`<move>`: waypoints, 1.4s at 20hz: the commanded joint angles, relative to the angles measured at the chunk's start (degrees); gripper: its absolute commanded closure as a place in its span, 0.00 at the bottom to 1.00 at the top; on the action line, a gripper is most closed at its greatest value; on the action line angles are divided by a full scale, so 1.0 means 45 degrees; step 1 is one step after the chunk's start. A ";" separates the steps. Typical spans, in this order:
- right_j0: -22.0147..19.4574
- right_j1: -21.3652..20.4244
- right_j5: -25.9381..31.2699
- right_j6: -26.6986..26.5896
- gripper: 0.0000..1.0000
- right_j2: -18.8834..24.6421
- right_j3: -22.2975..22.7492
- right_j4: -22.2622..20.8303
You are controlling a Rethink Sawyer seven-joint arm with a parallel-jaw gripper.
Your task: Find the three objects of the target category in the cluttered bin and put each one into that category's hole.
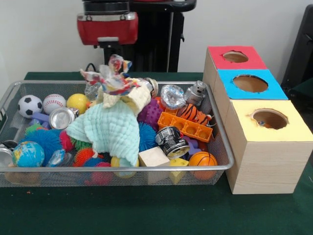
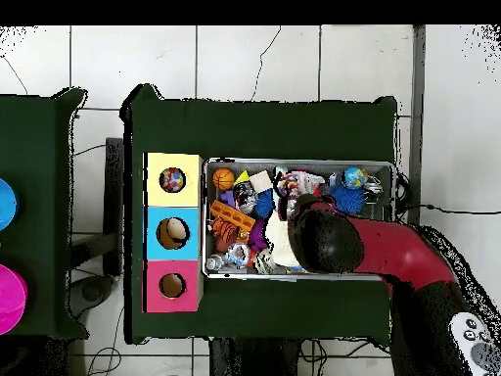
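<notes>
The wire bin [image 1: 10, 100] is heaped with toys. Balls lie in it: a soccer ball [image 1: 30, 105], a baseball [image 1: 54, 103], a yellow ball [image 1: 78, 103], a globe ball [image 1: 28, 153] and a small basketball [image 1: 202, 159]. A pale green cloth [image 1: 111, 128] covers the middle, and a colourful cloth [image 1: 112, 76] peaks above it. The arm's red and black end [image 1: 107, 27] hangs just above that peak. In the overhead view the arm [image 2: 323, 240] covers the bin's middle and hides the gripper. The box to the right has red [image 1: 234, 56], blue [image 1: 250, 83] and yellow [image 1: 269, 118] holes.
Also in the bin are two cans [image 1: 172, 142] [image 1: 62, 118], an orange tray [image 1: 185, 126], a wooden cube [image 1: 153, 157], spiky balls [image 1: 46, 139] and crumpled foil [image 1: 172, 95]. Something colourful shows inside the yellow hole [image 2: 172, 180]. Green cloth [image 1: 146, 210] covers the table.
</notes>
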 commanded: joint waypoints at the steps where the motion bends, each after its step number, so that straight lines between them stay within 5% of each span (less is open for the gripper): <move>1: 0.0597 -0.0542 0.0042 0.2068 1.00 0.1253 0.1507 0.1392; 8: 0.0780 -0.0920 -0.0858 0.2874 1.00 0.1992 0.2459 0.3272; 11: 0.0542 -0.0868 -0.2155 0.3477 1.00 0.2766 0.2950 0.4134; 17: -0.0158 -0.1600 -0.2761 0.4105 1.00 0.3981 0.3217 0.6143; 20: -0.0112 -0.0832 -0.3906 0.4427 1.00 0.4355 0.3010 0.6517; 28: 0.1365 0.1469 -0.6203 0.4576 1.00 0.3337 0.2096 0.6911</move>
